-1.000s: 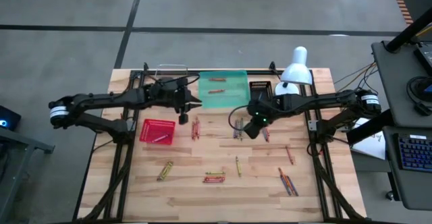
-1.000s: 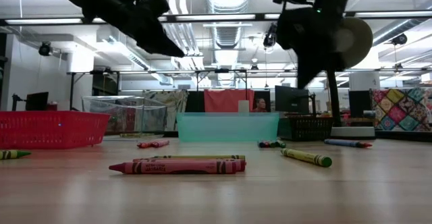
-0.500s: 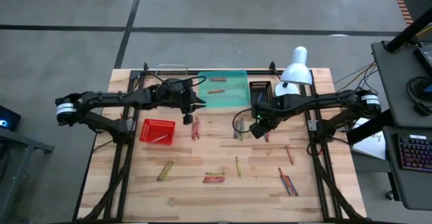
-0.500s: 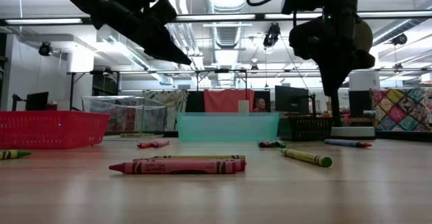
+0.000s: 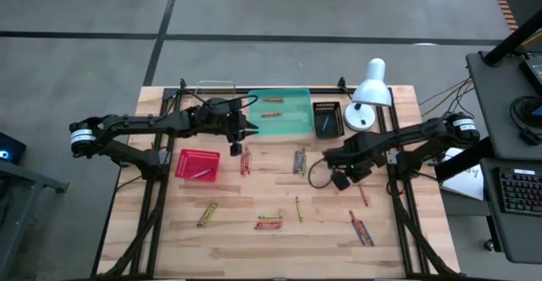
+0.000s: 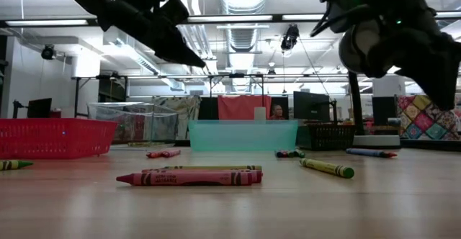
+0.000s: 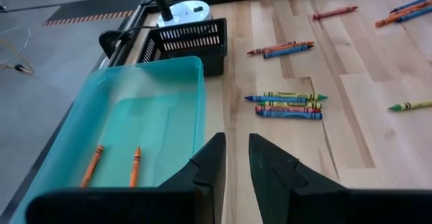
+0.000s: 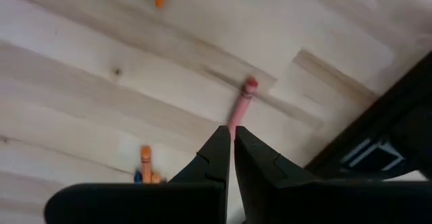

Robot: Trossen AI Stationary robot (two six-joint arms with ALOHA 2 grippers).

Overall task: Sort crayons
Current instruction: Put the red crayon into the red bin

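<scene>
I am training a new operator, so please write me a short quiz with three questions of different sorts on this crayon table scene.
1. True or false: the teal tray holds two orange crayons.
2. Which container holds one blue crayon? A) red mesh basket B) black basket C) teal tray
3. Fill in: the left gripper hovers beside the ____ tray, while the right gripper is shut above the table.

Key: 1 true; 2 B; 3 teal.

The table (image 5: 169, 230) is showing pale, smooth wood planks with visible grain. The teal tray (image 7: 135, 109) is looking like translucent plastic. The red basket (image 5: 196, 164) and black basket (image 7: 185, 45) are showing plastic mesh. The crayons (image 6: 191, 176) are wearing matt paper wrappers.
</scene>
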